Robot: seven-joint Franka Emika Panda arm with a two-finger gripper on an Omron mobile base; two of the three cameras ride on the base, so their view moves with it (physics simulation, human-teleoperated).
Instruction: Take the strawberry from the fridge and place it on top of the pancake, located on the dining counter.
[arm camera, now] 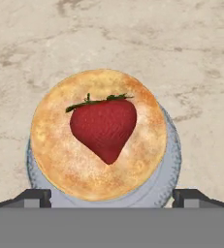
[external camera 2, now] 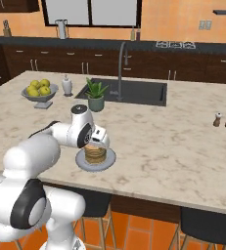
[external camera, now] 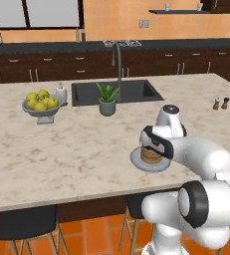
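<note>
The strawberry (arm camera: 104, 127) is seen in the hand view lying on its side on top of the pancake (arm camera: 60, 155), near the middle of the top face, its green calyx toward the upper edge of that view and its tip toward the lower. The pancake stack sits on a small grey plate (arm camera: 169, 160), which rests on the marbled bench (external camera: 61, 149) near its front edge. The end effector (arm camera: 111, 196) is held directly above the stack with its jaws spread wide, one dark fingertip (arm camera: 33, 197) at each side of the plate, and nothing is held between them. From both base views the hand is seen low over the plate (external camera 2: 109, 158). The placement is judged complete. The berry is judged light, soft and easily bruised, with a smooth skin that could slip and a rounded body that could roll off the flat stack if nudged; should it need to be retaken, a gentle hold across its broad shoulders just below the calyx would be advised, and a straight upward withdrawal is judged safest.
</note>
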